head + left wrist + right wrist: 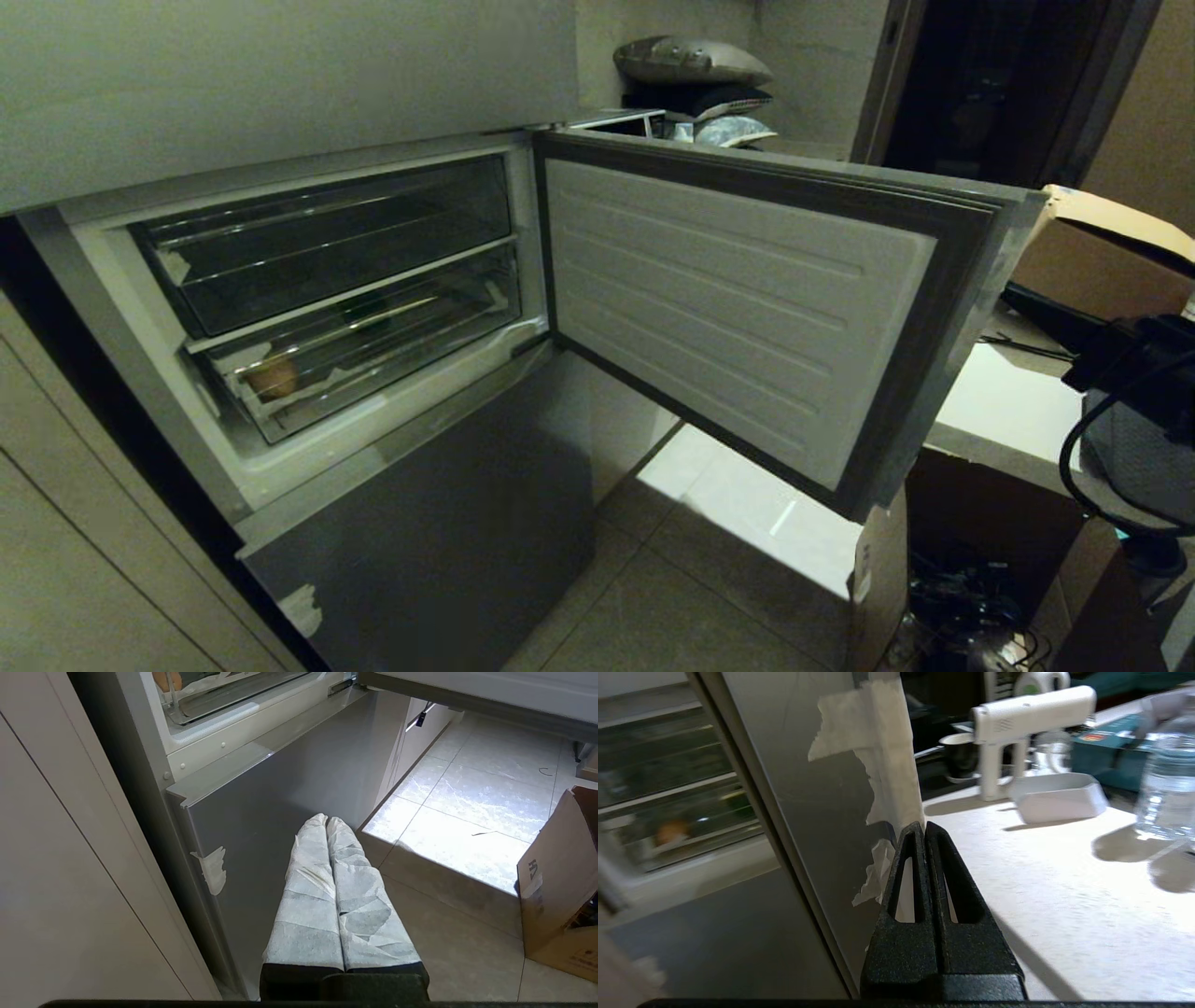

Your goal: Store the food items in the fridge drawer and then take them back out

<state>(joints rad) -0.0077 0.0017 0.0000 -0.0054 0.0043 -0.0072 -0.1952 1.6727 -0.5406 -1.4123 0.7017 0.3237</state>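
Right gripper pressed shut, empty, at fridge door outer edge near torn tape. On counter: white spray gun, white tray, water bottle at far side. Blurred tan-orange lump in fridge drawer.

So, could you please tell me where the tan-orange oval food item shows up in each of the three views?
Head view: the tan-orange oval food item lies at the left end of the clear plastic fridge drawer.
Left wrist view: only its lower edge shows, at the top edge.
Right wrist view: a blurred orange spot at far left.
Shared landmark: the white sill below the drawer.
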